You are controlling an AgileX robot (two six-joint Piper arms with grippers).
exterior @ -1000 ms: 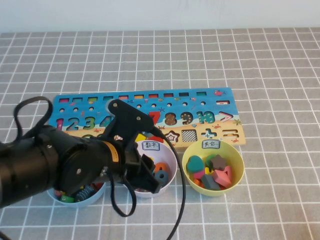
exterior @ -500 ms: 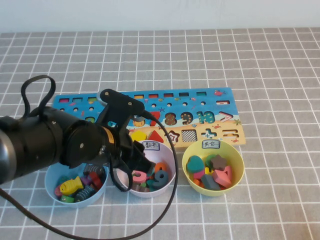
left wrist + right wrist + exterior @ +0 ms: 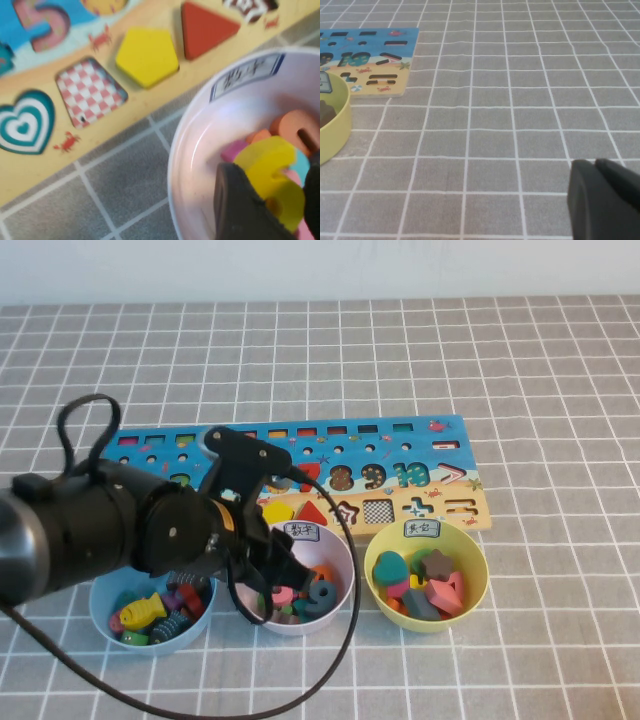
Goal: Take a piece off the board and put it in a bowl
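Sitting between left gripper (image 3: pixel 272 200) fingers (image 3: pixel 240 205): piece (image 3: pixel 272 172)

I can read numerals 8, 9 and 10 printed along the board (image 3: pixel 400 455), then a ">" sign, with "+" and "=" signs on its sandy band. A pink 5 shows near the left gripper (image 3: pixel 272 200). The tags on the bowl (image 3: pixel 340 550) and the yellow-green bowl (image 3: pixel 475 565) carry writing I cannot make out.

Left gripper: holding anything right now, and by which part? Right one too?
Left gripper, over the whitish-pink bowl, holds the yellow "6" across its lower loop. Right gripper, over bare table, holds nothing.
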